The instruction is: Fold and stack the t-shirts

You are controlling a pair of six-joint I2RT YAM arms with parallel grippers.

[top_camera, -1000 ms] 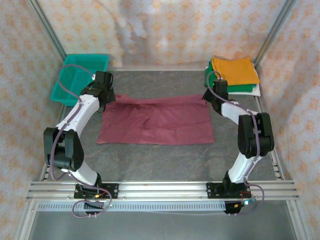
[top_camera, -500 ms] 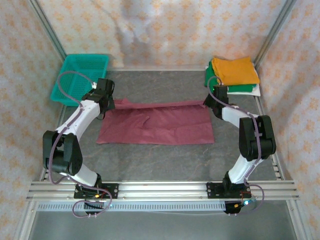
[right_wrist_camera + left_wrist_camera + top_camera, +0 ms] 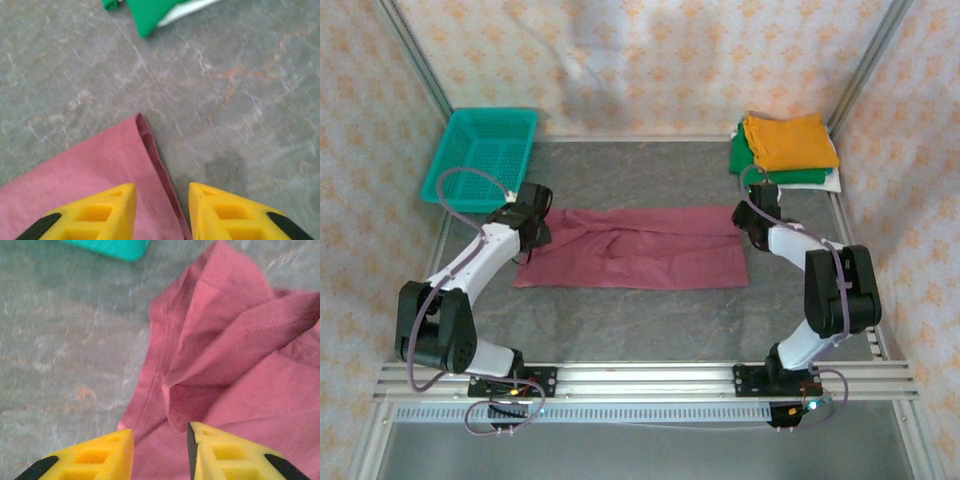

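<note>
The maroon t-shirt [image 3: 635,250] lies in a long band across the middle of the table [image 3: 640,320], with bare surface in front of it. The left pincer [image 3: 160,437], fingers apart, hangs over its left edge, where the left wrist view shows bunched folds. The right pincer [image 3: 162,195], also apart, hangs over the flat, hemmed far-right corner, near the stacked orange, green and white t-shirts [image 3: 785,150].

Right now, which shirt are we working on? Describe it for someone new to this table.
On the grey table, look between the teal basket at the far left and the folded stack at the far right. The maroon t-shirt lies there, spread wide and wrinkled. It alone is dark red and not folded small.
</note>
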